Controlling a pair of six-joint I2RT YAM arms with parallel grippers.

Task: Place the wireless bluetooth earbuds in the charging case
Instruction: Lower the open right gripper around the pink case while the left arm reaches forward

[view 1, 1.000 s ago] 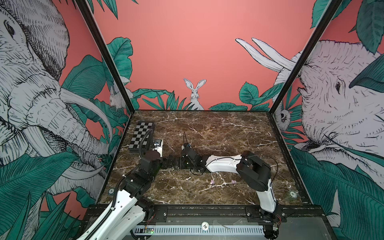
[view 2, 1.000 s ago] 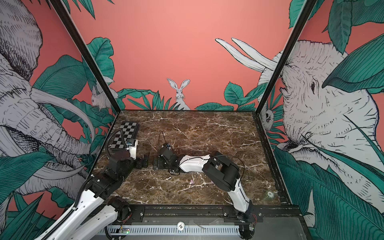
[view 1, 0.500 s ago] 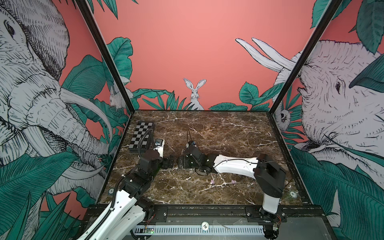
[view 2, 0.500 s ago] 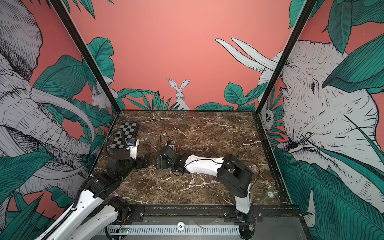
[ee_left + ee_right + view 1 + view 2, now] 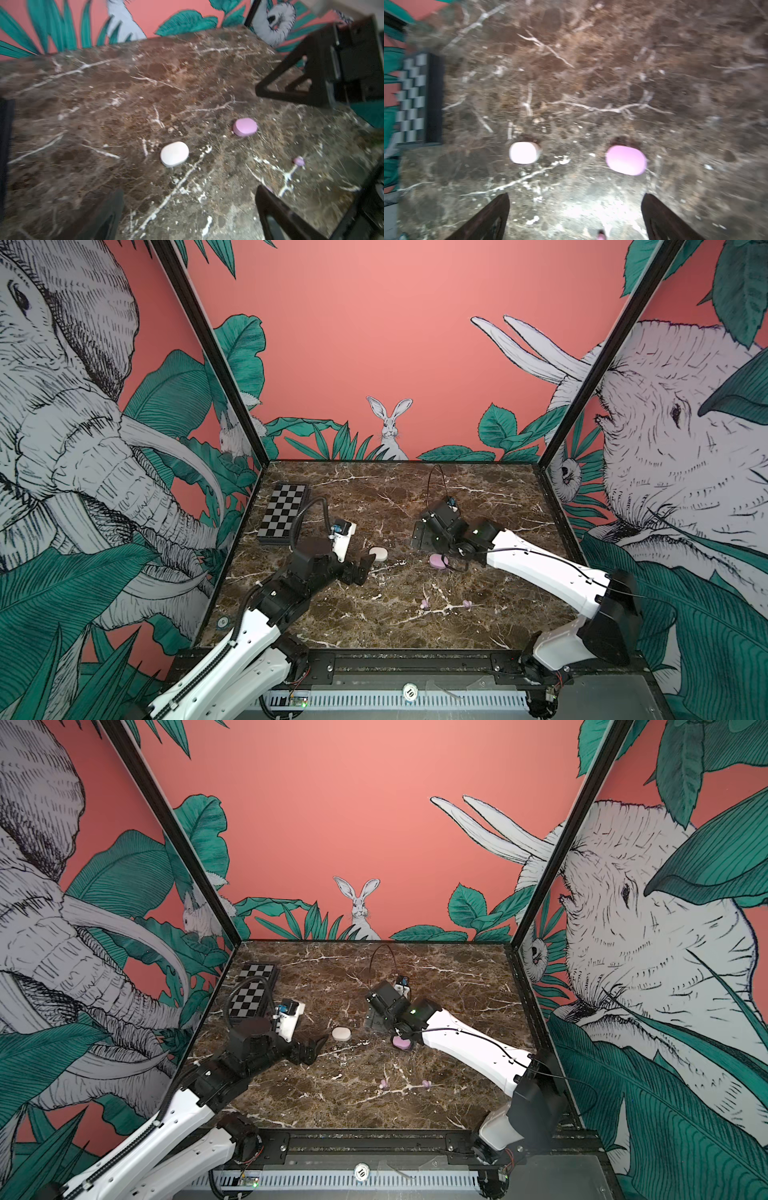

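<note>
My left claw [image 5: 365,568] hangs well above the counter [image 5: 498,493], jaws spread wide and holding nothing, its tips near the white case [image 5: 378,553] in the top views. My right claw [image 5: 422,537] is just as wide open and empty, hanging over the counter on the far side of the lilac case [image 5: 437,561]. In both top views the two cases lie side by side near the middle, lids shut, white on the left, and my right wrist and its cable cover part of the lilac one; my right wrist view shows both cases whole, though blurred and glaring, just ahead of my parted fingers [image 5: 496,214]. The lilac buds [image 5: 424,604] lie loose on the counter, a pair a little apart, nearer my bases than the cases and inside neither. My left wrist view shows only one of them clearly, and it alone gives a side look at my right claw's fingers standing apart. The white buds I cannot pick out against the pale veining. The checkerboard [image 5: 284,514] lies flat at the far left by the wall, seen from the top and from my right wrist, and only its dark side from my left. The counter is dark brown marble with white veins; the walls [image 5: 374,344] are coral, painted with green leaves, elephants and a rabbit, with black posts at the corners.
</note>
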